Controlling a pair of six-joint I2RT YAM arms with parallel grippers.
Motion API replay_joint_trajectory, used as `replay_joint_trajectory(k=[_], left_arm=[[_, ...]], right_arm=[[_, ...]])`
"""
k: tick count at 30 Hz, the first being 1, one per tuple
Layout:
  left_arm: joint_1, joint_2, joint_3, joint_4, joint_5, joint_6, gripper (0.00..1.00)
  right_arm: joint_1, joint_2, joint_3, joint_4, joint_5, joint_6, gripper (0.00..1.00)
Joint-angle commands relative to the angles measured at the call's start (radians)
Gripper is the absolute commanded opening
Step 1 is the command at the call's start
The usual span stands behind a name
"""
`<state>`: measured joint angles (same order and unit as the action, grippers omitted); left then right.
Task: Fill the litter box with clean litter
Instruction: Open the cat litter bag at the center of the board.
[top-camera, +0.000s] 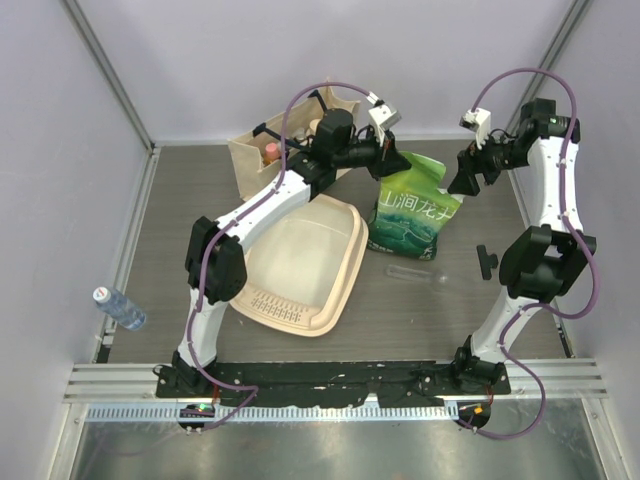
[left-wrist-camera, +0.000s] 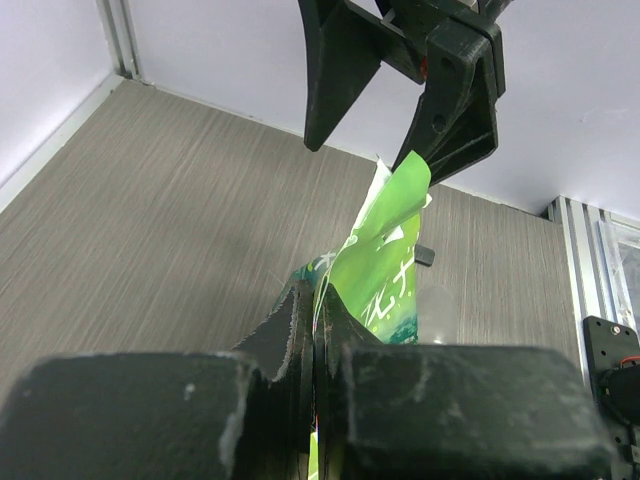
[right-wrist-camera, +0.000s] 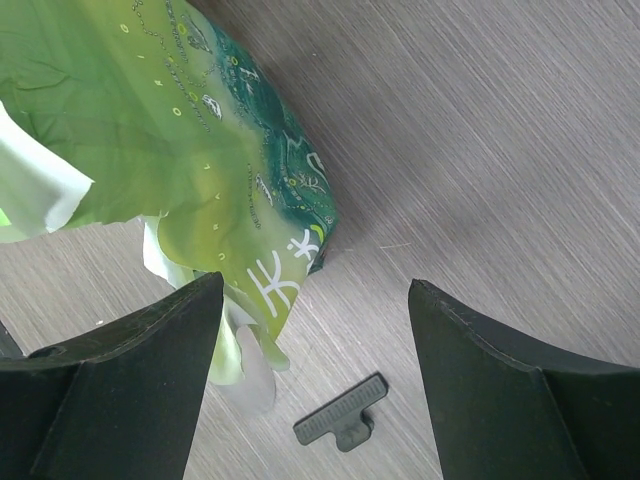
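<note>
The cream litter box (top-camera: 300, 262) lies tilted left of centre, and only bare plastic shows inside it. No clean litter is in view. A green bag (top-camera: 412, 212) with white characters stands right of the box. My left gripper (top-camera: 390, 163) is shut on the bag's top edge; in the left wrist view its fingers (left-wrist-camera: 300, 325) pinch the green film (left-wrist-camera: 385, 245). My right gripper (top-camera: 463, 180) hangs open beside the bag's upper right corner, holding nothing. In the right wrist view the open gripper (right-wrist-camera: 315, 285) is above the floor, with the bag (right-wrist-camera: 180, 130) at upper left.
A beige tote bag (top-camera: 262, 150) stands at the back behind the left arm. A black clip (top-camera: 487, 260) (right-wrist-camera: 340, 422) lies on the floor right of the green bag, and a small clear piece (top-camera: 415, 272) lies below the bag. A water bottle (top-camera: 120, 308) lies at the far left.
</note>
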<state>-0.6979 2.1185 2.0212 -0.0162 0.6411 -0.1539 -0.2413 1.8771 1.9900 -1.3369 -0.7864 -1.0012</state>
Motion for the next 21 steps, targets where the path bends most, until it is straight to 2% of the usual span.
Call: replay_joint_trajectory(k=[1, 21], left_arm=[[0.001, -0.106, 0.056, 0.137, 0.020, -0.018, 0.00], [0.001, -0.109, 0.036, 0.136, 0.017, -0.018, 0.00]], right_arm=[[0.010, -0.007, 0.038, -0.097, -0.011, -0.031, 0.80], [0.008, -0.067, 0.050, -0.168, -0.074, -0.128, 0.79]])
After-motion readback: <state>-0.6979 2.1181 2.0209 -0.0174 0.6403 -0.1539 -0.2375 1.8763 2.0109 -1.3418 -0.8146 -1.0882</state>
